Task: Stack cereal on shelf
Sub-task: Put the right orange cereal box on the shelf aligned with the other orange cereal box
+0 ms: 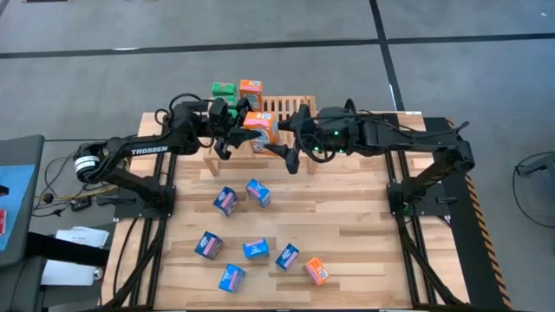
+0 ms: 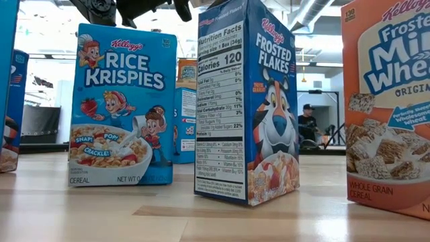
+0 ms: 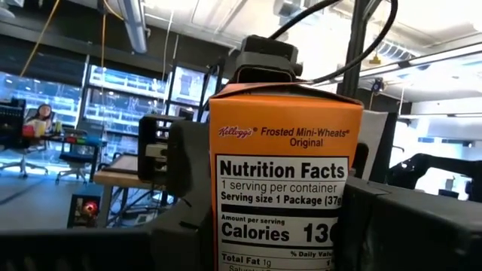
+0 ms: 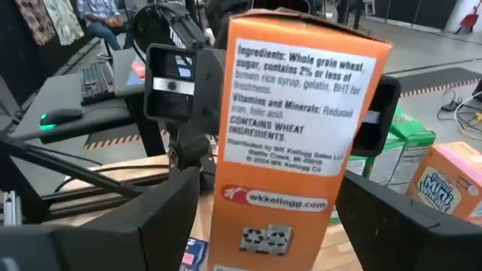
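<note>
An orange Frosted Mini-Wheats box point(image 1: 260, 127) stands upright over the front middle of the light-wood shelf point(image 1: 290, 106). My left gripper point(image 1: 236, 130) comes from the left and is shut on it. My right gripper point(image 1: 284, 139) comes from the right and is open. Its fingers point(image 4: 162, 218) stand on either side of the box's lower part, with a gap showing on one side. A green box point(image 1: 224, 89) and an orange box point(image 1: 251, 89) stand on the shelf's far left corner. My left gripper pinches the orange box between its two fingers point(image 3: 188, 203), on the two broad faces beside the nutrition panel point(image 3: 282, 188). The fingers come level from the table's left. The box is upright. Whether its bottom rests on the slats does not show.
Several blue boxes point(image 1: 225, 201) point(image 1: 255, 250) and one orange box point(image 1: 316, 271) lie scattered on the near half of the table. In the low view a Rice Krispies box point(image 2: 121, 107) and a Frosted Flakes box point(image 2: 248, 101) stand close by. The shelf's right half shows bare slats.
</note>
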